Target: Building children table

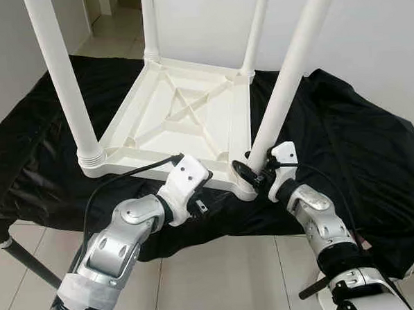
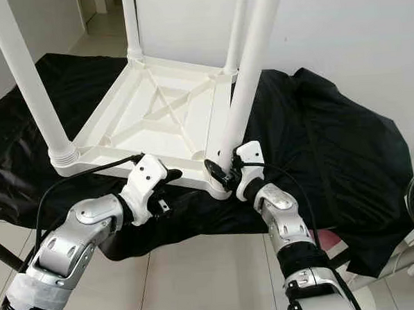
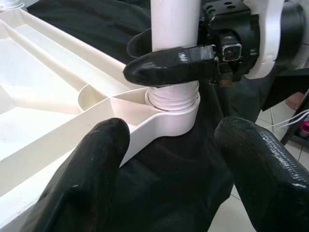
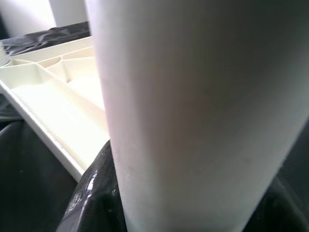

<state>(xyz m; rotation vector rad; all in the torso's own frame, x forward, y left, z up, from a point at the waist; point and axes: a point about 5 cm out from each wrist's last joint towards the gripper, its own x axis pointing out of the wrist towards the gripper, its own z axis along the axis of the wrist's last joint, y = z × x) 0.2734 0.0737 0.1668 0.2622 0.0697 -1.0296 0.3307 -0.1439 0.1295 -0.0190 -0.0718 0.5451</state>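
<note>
- White plastic children's table top [image 1: 184, 118] lies upside down on a black cloth [image 1: 359, 140], ribbed underside facing up; the cloth covers a low surface over a pale tiled floor [image 1: 220, 279].
- Four white round plastic legs stand up from its corners; near-right leg [image 1: 287, 88] sits in its corner socket [image 3: 175, 114], threaded collar visible.
- Right gripper [image 1: 253, 172]: jaws closed around the base of that near-right leg, just above the socket.
- Left gripper [image 3: 171, 159]: jaws spread wide, holding nothing, just beside the table top's near edge, pointing at the same corner.
- Near-left leg [image 1: 68, 86] stands upright, apart from both grippers.
</note>
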